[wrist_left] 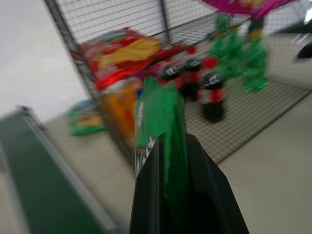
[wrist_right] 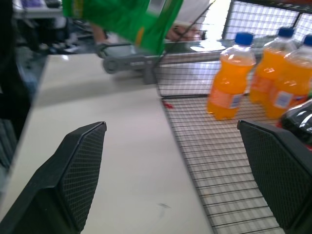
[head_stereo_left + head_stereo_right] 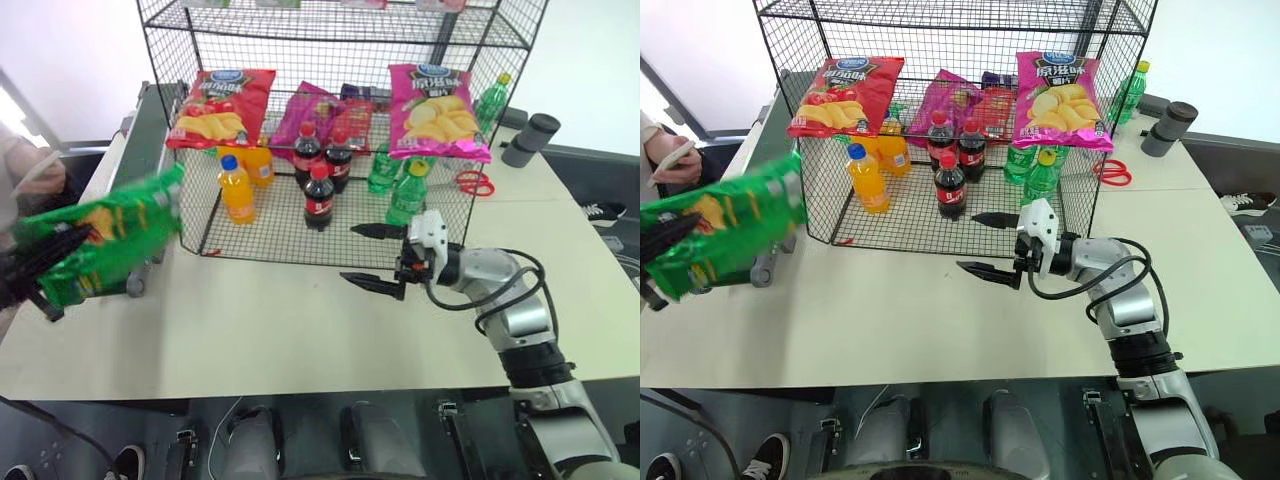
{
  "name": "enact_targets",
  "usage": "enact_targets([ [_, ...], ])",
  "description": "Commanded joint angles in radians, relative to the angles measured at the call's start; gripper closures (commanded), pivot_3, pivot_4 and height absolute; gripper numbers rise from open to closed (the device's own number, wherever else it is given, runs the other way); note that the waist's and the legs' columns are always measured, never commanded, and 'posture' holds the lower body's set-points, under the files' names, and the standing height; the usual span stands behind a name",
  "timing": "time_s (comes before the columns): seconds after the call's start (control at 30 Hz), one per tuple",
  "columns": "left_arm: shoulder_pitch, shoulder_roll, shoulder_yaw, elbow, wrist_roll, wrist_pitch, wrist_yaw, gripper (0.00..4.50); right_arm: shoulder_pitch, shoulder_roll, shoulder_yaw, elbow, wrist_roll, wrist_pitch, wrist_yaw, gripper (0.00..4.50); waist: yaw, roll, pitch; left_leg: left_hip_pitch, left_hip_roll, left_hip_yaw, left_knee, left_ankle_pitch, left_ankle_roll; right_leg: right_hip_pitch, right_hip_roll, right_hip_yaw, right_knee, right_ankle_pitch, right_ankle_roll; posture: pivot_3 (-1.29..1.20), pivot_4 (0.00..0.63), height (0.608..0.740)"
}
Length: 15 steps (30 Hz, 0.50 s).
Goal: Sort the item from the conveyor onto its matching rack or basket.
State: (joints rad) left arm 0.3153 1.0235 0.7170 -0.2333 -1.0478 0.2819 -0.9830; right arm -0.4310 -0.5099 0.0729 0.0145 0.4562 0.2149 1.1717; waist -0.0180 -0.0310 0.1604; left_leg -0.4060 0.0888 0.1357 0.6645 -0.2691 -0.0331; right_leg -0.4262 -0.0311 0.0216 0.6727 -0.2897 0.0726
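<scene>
We held the green bag [image 3: 108, 238] clamped in our left hand [image 3: 30, 262] above the counter's [image 3: 300, 330] left edge; our right hand [image 3: 378, 257] gaped empty before the rack [image 3: 330, 40].

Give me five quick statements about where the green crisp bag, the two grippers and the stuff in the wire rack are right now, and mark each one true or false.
1. The left gripper is shut on the green crisp bag. True.
2. The right gripper holds a cola bottle. False: its fingers are wide apart and empty, in front of the rack.
3. The green crisp bag lies on the conveyor. False: it is lifted clear of the belt.
4. The red crisp bag and the pink crisp bag are in the rack. True.
5. Red scissors lie on the table beside the rack. True.
</scene>
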Motion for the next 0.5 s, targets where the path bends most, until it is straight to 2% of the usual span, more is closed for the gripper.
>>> enact_targets([
  [0.03, -0.046, 0.008, -0.017, -0.113, -0.142, 0.15, -0.019, 4.46, 0.019, -0.04, -0.023, -0.091, 0.094, 0.114, 0.039, 0.0, 0.004, 0.0, 0.0, 0.0, 0.0, -0.001, 0.0, 0.0, 0.0, 0.0, 0.0, 0.0, 0.0, 0.0, 0.0, 0.0, 0.15, 0.74],
  [0.1, -0.117, -0.007, -0.098, -0.156, -0.232, 0.233, -0.003, 4.46, 0.042, -0.069, -0.035, -0.144, 0.168, 0.225, 0.048, 0.0, 0.009, 0.0, 0.0, 0.0, -0.001, -0.001, 0.0, 0.0, 0.0, 0.001, 0.0, 0.0, 0.0, 0.0, 0.0, 0.0, 0.15, 0.74],
  [0.17, -0.206, -0.054, -0.208, -0.177, -0.208, 0.247, 0.002, 4.46, 0.064, -0.115, -0.042, -0.188, 0.243, 0.353, 0.06, 0.0, 0.007, 0.0, 0.0, 0.0, -0.001, -0.002, 0.001, 0.0, 0.0, 0.002, 0.0, 0.0, -0.001, 0.0, 0.0, 0.0, 0.15, 0.74],
  [0.2, -0.245, -0.08, -0.249, -0.168, -0.173, 0.241, 0.01, 4.46, 0.077, -0.13, -0.036, -0.194, 0.228, 0.346, 0.069, 0.0, 0.006, 0.001, 0.0, 0.0, -0.002, -0.002, 0.001, 0.0, 0.0, 0.002, 0.0, 0.001, 0.0, 0.0, 0.0, 0.0, 0.15, 0.74],
  [0.3, -0.318, -0.14, -0.302, -0.105, -0.112, 0.239, 0.002, 4.46, 0.088, -0.142, -0.017, -0.18, 0.127, 0.247, 0.051, 0.0, -0.001, 0.0, -0.001, 0.0, -0.002, -0.003, 0.001, 0.0, 0.0, 0.002, 0.002, 0.001, 0.0, 0.0, 0.0, 0.0, 0.15, 0.74],
  [0.4, -0.422, -0.217, -0.354, -0.065, -0.148, 0.274, 0.013, 4.46, 0.09, -0.112, -0.094, -0.198, 0.262, 0.384, -0.017, 0.0, 0.001, 0.0, 0.0, 0.001, -0.001, -0.003, 0.001, 0.0, 0.0, 0.001, 0.003, 0.002, 0.0, 0.0, 0.0, 0.0, 0.15, 0.74],
  [0.5, -0.491, -0.221, -0.405, -0.034, -0.122, 0.32, -0.047, 4.46, 0.107, -0.085, -0.124, -0.197, 0.342, 0.469, -0.047, 0.0, 0.004, 0.0, 0.0, 0.0, -0.001, -0.004, 0.001, 0.001, -0.001, 0.001, 0.003, 0.002, 0.0, 0.0, 0.0, 0.0, 0.15, 0.74],
])
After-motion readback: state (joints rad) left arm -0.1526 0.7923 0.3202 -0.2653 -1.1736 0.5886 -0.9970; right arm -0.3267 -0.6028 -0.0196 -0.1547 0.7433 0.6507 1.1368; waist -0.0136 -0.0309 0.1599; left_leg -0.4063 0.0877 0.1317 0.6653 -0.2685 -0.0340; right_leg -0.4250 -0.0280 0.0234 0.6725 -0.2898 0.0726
